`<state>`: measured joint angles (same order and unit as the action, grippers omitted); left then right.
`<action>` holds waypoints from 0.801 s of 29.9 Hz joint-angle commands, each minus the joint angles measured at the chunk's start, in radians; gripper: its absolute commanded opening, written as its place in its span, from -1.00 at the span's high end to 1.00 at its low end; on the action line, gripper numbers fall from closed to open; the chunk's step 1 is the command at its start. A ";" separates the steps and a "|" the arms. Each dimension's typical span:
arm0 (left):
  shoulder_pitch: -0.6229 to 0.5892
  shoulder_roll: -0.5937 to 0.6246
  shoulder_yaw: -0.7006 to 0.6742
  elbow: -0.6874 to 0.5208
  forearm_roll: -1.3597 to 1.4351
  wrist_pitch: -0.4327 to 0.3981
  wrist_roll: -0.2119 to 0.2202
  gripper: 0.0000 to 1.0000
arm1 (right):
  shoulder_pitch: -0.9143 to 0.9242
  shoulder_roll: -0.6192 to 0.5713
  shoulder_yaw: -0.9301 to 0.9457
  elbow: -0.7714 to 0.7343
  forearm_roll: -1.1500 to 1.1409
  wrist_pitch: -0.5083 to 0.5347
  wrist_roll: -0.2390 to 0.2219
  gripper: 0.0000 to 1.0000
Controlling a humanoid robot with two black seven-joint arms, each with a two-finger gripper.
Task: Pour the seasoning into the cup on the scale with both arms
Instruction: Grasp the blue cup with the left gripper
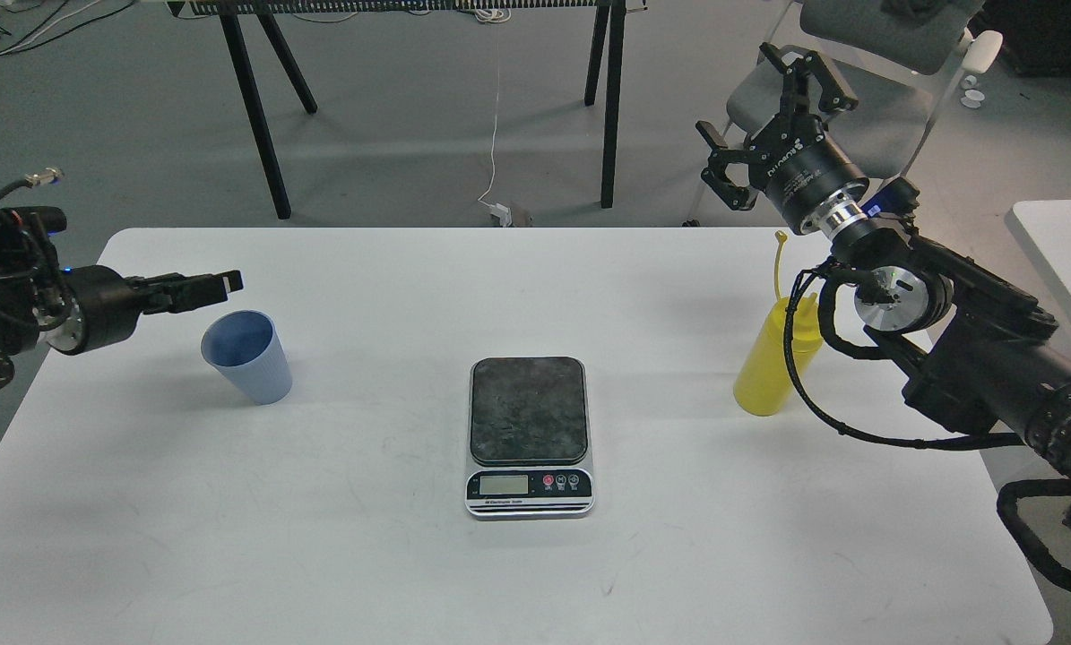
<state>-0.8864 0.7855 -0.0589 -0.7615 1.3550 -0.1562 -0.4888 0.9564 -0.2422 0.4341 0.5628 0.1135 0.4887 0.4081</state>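
The light blue cup point(246, 356) stands upright on the white table point(365, 555), left of centre. The scale point(528, 434) sits in the middle with nothing on its dark platform. The yellow seasoning bottle point(771, 363) stands upright at the right, its cap strap sticking up. My left gripper point(196, 288) points right, well above the table, just up and left of the cup's rim and apart from it; it looks thin and dark. My right gripper point(765, 112) is open and empty, raised beyond the table's far edge, above and behind the bottle.
My right arm's cable sleeve point(804, 376) hangs right beside the bottle. Black table legs point(611, 98) and a grey chair point(867, 81) stand on the floor beyond the far edge. A second white table point(1068, 251) is at the right.
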 commanded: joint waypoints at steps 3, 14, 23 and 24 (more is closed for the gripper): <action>0.050 -0.095 0.043 0.092 0.001 0.041 0.000 -0.99 | -0.004 -0.006 0.002 0.025 0.000 0.000 0.000 -0.99; 0.050 -0.149 0.177 0.215 -0.011 0.147 0.000 -0.98 | -0.010 -0.003 0.000 0.025 -0.001 0.000 0.000 -0.99; 0.050 -0.146 0.183 0.217 -0.001 0.147 0.000 0.39 | -0.008 -0.005 0.000 0.023 -0.001 0.000 0.000 -0.99; 0.050 -0.143 0.198 0.217 0.001 0.147 0.000 0.62 | -0.008 -0.006 0.000 0.022 -0.001 0.000 0.000 -0.99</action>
<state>-0.8347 0.6357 0.1209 -0.5447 1.3494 -0.0065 -0.4886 0.9468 -0.2448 0.4341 0.5865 0.1120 0.4887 0.4081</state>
